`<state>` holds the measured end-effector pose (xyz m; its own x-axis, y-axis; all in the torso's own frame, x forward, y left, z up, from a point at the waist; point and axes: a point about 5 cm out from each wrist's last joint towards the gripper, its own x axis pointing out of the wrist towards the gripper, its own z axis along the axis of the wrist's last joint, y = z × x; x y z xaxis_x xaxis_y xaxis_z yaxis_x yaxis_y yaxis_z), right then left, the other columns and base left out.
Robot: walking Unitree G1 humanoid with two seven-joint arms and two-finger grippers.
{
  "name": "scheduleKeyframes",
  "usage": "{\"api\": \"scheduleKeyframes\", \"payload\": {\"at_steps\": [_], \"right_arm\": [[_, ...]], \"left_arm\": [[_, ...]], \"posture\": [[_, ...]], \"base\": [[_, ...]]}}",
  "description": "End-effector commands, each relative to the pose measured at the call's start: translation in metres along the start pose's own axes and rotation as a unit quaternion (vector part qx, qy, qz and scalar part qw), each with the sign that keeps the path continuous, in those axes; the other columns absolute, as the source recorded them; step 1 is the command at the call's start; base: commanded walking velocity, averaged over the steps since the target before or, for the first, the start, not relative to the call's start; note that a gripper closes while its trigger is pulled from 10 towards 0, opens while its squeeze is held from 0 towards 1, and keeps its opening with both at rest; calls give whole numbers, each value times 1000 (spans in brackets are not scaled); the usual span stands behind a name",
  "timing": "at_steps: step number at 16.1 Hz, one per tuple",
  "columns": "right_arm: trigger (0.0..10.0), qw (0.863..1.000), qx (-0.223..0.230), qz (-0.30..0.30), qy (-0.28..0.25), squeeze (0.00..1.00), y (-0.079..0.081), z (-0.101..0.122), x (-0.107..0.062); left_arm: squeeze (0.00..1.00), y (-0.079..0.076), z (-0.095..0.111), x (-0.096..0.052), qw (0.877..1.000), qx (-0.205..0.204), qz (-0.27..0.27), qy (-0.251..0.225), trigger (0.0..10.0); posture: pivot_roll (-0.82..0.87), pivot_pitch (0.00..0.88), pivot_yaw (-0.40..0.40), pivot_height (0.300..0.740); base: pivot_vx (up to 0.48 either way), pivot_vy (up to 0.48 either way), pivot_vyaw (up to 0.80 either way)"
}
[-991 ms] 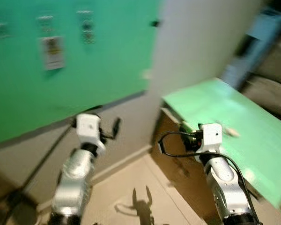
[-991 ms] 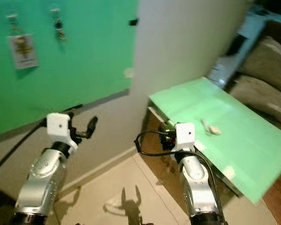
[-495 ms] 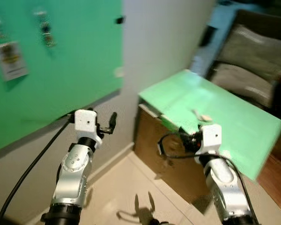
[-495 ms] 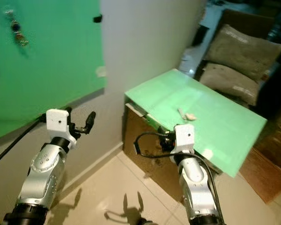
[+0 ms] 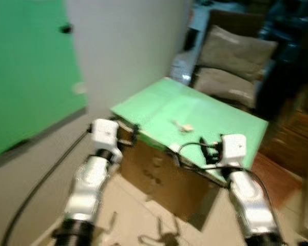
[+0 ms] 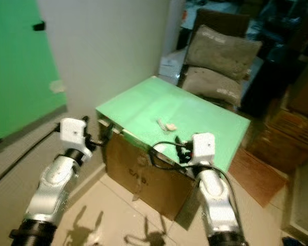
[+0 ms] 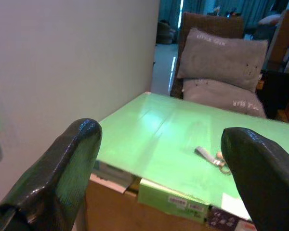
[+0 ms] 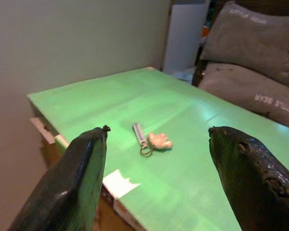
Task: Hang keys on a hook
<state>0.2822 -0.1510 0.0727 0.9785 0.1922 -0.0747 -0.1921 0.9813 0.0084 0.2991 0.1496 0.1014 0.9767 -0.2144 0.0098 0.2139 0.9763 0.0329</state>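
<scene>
The view has swung off the green wall [image 6: 15, 66] onto the green table [image 6: 205, 115] — the robot has turned. The keys [image 8: 149, 139] lie mid-table, untouched; right gripper [image 8: 156, 159] and left gripper [image 7: 159, 159] both gape wide, empty — pickup comes next.

left eye view motion-blurred; right eye view sharper. dim room, dark far right. soft glare on green board [image 6: 195, 115]. arm shadows on floor [image 6: 118, 225].
</scene>
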Motion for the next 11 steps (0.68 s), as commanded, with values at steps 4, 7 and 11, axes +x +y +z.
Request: {"api": "scheduleKeyframes", "payload": {"at_steps": [4, 7, 11], "right_arm": [[10000, 1000, -5, -7, 3, 0, -8, -1, 0], [10000, 1000, -1, 3, 10, 0, -7, -1, 3], [10000, 1000, -5, 17, 9, 0, -2, -1, 3]], "left_arm": [[0, -6, 1, 5, 1000, 4, 2, -2, 10000], [0, 0, 0, 6, 1000, 9, 20, 8, 10000], [0, 0, -1, 5, 999, 12, 28, 10, 10000]], "posture": [[13, 0, -52, 740], [16, 0, -53, 740], [16, 0, -53, 740]], "base": [[0, 0, -506], [230, 0, 0], [439, 0, 0]]}}
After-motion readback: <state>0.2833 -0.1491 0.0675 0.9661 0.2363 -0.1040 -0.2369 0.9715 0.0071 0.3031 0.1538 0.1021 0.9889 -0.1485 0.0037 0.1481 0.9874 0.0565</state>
